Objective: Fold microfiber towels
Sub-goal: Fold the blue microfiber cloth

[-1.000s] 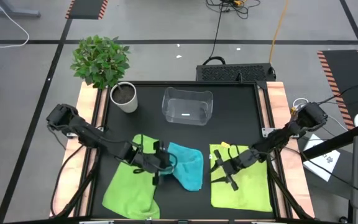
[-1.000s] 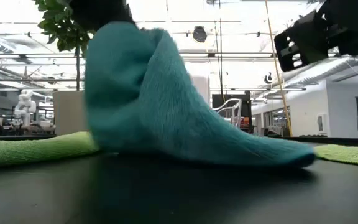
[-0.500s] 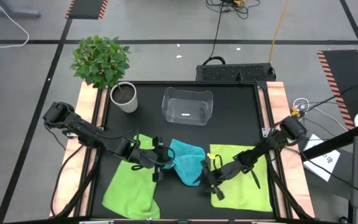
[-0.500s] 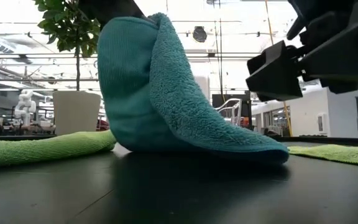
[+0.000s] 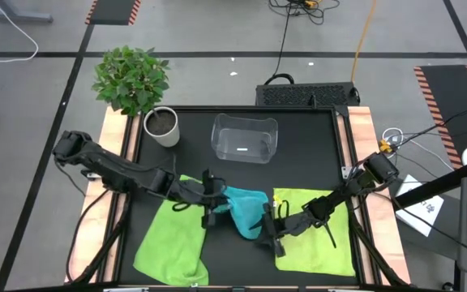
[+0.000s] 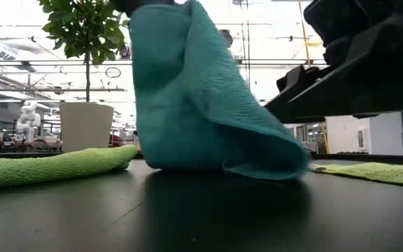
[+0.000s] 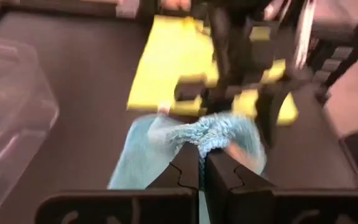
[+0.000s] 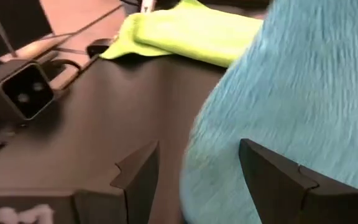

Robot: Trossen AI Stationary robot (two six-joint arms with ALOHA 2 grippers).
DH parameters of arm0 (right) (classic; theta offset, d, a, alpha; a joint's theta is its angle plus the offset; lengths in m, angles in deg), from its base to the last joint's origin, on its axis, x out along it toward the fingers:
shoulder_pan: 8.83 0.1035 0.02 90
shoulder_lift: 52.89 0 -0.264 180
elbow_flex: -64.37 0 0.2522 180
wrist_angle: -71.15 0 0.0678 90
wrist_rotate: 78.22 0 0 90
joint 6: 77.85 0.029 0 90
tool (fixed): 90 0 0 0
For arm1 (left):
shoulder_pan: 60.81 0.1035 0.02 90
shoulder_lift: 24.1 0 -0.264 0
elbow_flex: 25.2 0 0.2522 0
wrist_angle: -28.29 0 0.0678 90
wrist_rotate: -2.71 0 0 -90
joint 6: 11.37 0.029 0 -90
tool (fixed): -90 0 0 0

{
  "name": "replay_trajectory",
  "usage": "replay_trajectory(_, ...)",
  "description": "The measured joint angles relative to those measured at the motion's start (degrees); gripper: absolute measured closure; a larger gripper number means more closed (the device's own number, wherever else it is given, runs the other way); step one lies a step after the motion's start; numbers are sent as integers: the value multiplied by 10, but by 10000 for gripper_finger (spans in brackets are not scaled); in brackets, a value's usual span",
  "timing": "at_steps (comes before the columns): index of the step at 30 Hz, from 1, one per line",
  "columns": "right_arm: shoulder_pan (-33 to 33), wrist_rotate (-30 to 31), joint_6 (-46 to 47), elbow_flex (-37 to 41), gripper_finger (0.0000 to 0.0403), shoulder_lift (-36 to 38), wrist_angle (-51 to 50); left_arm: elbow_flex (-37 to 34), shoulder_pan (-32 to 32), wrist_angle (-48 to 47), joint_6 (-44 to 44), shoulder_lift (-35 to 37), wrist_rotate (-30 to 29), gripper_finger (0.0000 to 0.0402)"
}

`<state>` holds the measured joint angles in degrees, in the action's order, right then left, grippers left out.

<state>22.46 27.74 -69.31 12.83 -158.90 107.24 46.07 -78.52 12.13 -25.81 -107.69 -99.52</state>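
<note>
Readable text: none on any surface near either gripper
Labels, brands, numbers, signs: none legible

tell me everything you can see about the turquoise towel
The turquoise towel is a small, fuzzy, soft-looking cloth, bunched and draped rather than flat. The left gripper, jaws shut, pinches one edge and holds it up, so the cloth hangs in a fold with its lower end resting on the black table. It sits between the two green towels. The right gripper is close beside it, jaws open.
</note>
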Motion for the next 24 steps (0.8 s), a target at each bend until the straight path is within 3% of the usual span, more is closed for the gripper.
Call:
replay_trajectory(7,0,65,4,0,188,0,0,0,15,4,14,23,8,396)
replay_trajectory(24,-5,89,-53,-2,188,0,81,28,27,40,51,24,32,397)
